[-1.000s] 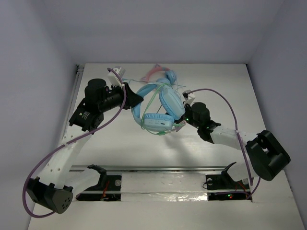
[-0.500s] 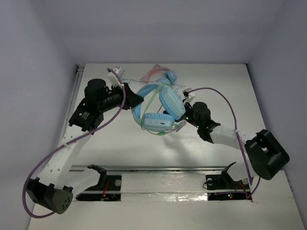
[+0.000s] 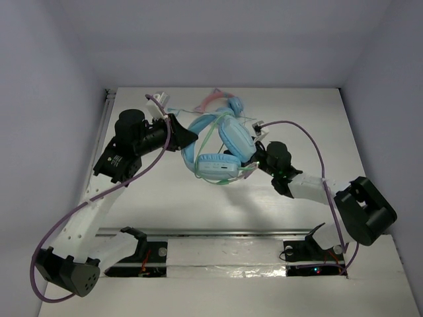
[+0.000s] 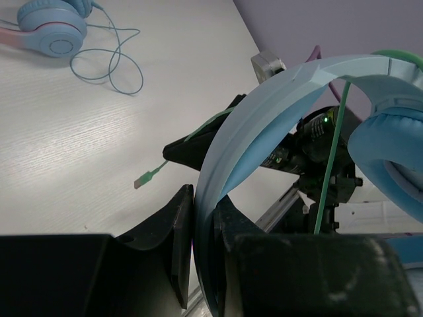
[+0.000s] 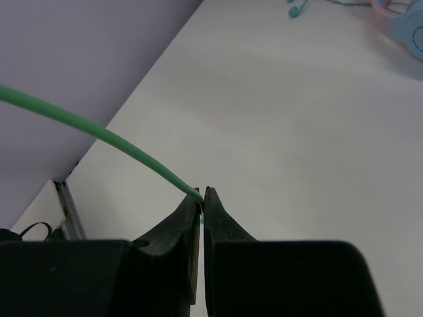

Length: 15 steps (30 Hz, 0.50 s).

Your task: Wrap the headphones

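Two grips on the headphones, held mid-table above the surface: left gripper clamped on the headband, right gripper pinching the green cable. I'd keep the cable taut while looping it round the band.

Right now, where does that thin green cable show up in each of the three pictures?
Top external: the green cable loops around the headphones mid-table.
Left wrist: it hangs straight down at right, beside the blue headband clamped in the left gripper.
Right wrist: it arcs in from the left and ends pinched in the right gripper.
Shared landmark: the pink-banded pair at the far edge.
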Tool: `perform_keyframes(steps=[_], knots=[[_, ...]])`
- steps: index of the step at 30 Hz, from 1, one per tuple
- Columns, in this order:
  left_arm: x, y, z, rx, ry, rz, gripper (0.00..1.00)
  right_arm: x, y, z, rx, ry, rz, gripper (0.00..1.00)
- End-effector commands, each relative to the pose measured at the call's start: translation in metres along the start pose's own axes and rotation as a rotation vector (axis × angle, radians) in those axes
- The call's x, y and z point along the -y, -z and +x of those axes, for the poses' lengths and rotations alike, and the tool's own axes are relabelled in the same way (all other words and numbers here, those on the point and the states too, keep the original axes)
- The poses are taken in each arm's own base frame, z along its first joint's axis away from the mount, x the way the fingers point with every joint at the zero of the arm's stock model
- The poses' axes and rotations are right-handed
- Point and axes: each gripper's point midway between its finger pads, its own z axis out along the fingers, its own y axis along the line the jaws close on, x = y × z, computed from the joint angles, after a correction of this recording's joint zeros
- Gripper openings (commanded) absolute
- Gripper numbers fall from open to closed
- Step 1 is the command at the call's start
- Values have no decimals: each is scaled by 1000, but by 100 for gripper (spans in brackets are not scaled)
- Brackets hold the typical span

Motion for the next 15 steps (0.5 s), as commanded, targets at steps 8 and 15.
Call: perform_keyframes(steps=[8, 15], knots=[[-21, -28, -71, 322, 165, -73, 0, -20, 17, 22, -91, -157, -51, 0], [-69, -58, -80, 445, 302, -184, 0, -45, 40, 48, -179, -240, -92, 0]])
